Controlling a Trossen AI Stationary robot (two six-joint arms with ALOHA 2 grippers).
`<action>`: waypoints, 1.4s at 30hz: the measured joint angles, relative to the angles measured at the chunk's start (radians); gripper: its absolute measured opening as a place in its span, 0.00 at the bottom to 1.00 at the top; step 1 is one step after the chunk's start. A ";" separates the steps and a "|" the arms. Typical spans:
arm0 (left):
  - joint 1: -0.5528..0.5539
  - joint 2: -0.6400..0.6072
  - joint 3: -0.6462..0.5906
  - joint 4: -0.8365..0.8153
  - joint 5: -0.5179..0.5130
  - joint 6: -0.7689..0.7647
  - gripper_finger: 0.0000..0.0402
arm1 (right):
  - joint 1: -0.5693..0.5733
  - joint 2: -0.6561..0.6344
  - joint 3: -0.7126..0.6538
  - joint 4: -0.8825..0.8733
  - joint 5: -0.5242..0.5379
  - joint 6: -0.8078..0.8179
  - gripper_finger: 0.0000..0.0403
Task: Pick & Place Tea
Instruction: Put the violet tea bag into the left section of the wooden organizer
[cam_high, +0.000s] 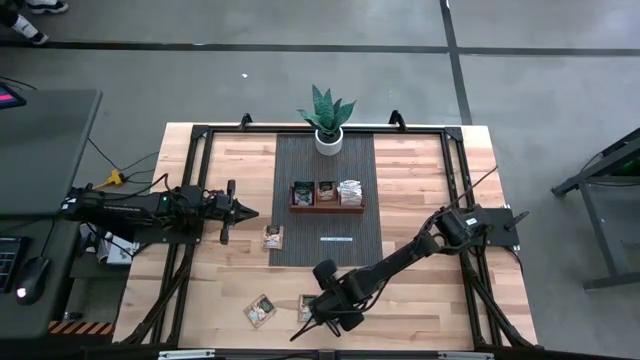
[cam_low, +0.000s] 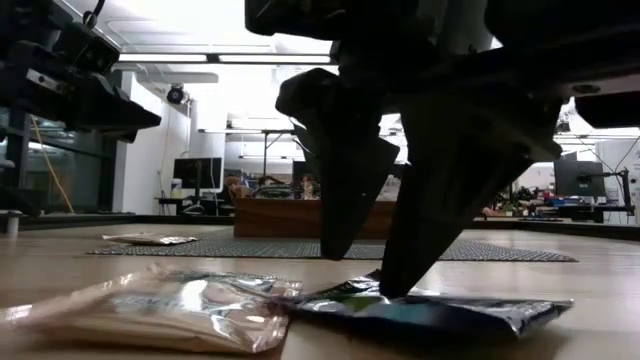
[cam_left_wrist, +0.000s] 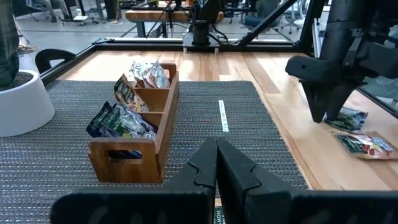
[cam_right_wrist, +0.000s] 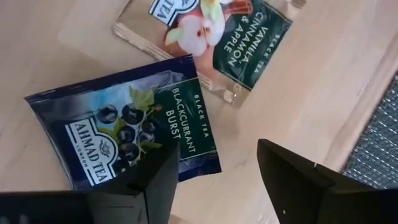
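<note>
Down at the table's near edge, the right gripper (cam_right_wrist: 214, 180) hangs with fingers spread wide and empty over a dark blue Blackcurrant Burst packet (cam_right_wrist: 127, 134), which lies flat on the wood overlapping a Vanilla, Cinnamon & Apple packet (cam_right_wrist: 211, 37). Far left, the left gripper (cam_high: 240, 212) waits pinched shut, empty.

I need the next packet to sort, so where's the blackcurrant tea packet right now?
The blackcurrant packet lies flat on the bare wood at the table's near edge, under the open right gripper, beside the apple packet.
</note>
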 joint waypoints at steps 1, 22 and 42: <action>0.000 0.000 0.000 0.000 0.000 0.000 0.00 | 0.000 0.005 0.001 0.006 -0.002 0.000 0.53; 0.000 0.000 0.000 0.000 0.000 0.000 0.00 | -0.034 0.057 0.004 0.032 -0.156 0.089 0.39; 0.000 0.000 0.000 0.000 0.000 0.000 0.00 | -0.035 0.058 0.002 0.015 -0.178 0.085 0.04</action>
